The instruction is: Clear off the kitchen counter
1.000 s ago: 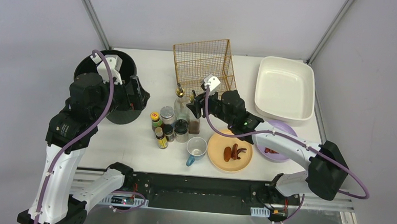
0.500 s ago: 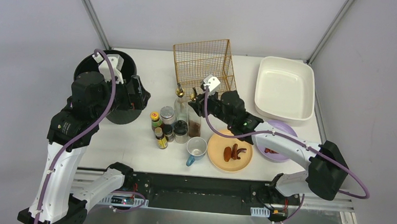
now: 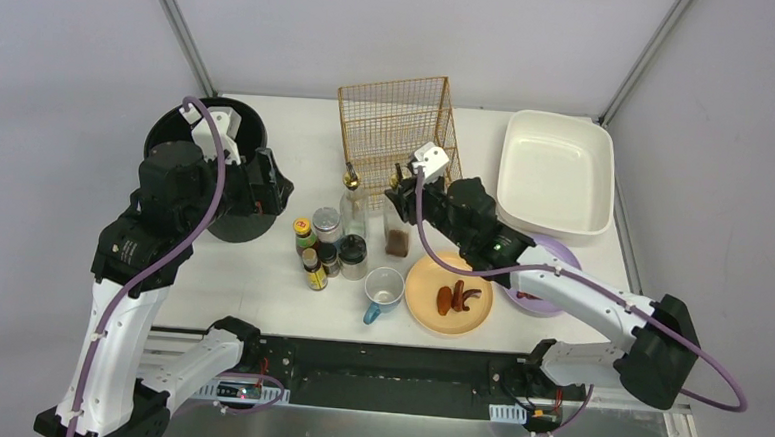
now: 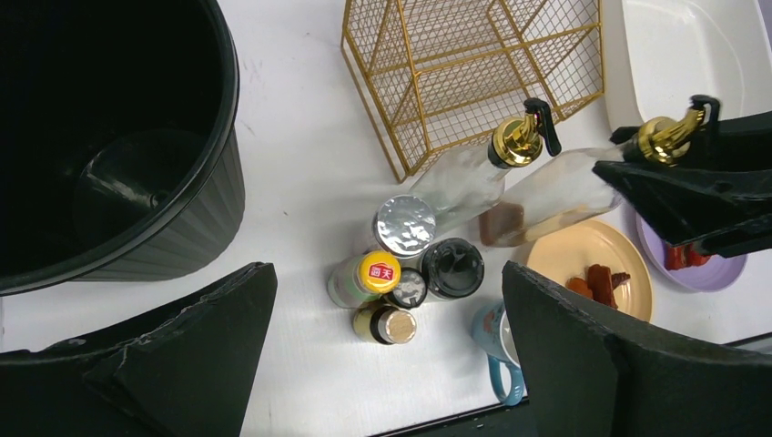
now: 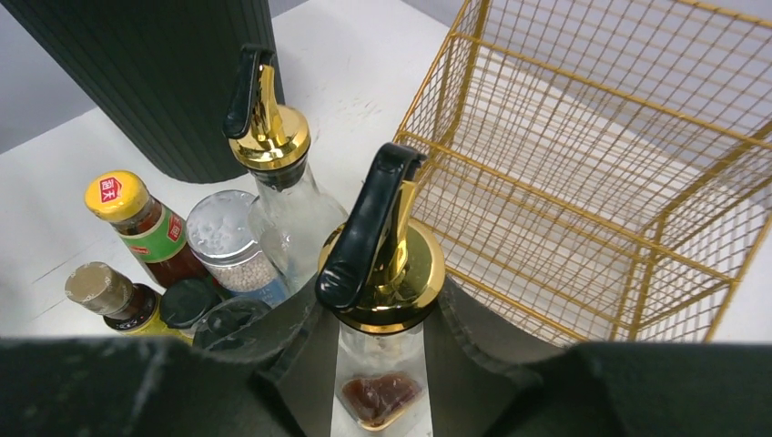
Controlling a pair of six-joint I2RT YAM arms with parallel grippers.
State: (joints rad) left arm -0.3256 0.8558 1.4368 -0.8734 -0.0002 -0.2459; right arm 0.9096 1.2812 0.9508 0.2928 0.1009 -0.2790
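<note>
The bench (image 3: 261, 272) spreads out ahead of my two bases and is crowded down its middle: a knot of small jars (image 3: 324, 247), a mug (image 3: 384, 290), an orange plate (image 3: 426, 316) and a purple plate (image 3: 560, 252).

My right end effector (image 5: 380, 360) is clamped on the pourer bottle (image 5: 380, 273), its fingers pressing the glass from both sides just below the gold collar. The bottle's long axis runs nearly upright, leaning a little. I cannot tell whether its base touches the bench.

The gold wire rack (image 3: 394, 119) stands just beyond the bottle, away from me, so I judge that the short way out. The cream tub (image 3: 554, 172) lies off to my right, further away. A second pourer bottle (image 3: 352, 199) stands just beside the held one on its left, so room looks tightest on that side and freer toward the rack.

My left end effector (image 4: 387, 273) hangs spread wide and empty beside the black bin (image 4: 109, 137), and it is the arm nearer the jars.
</note>
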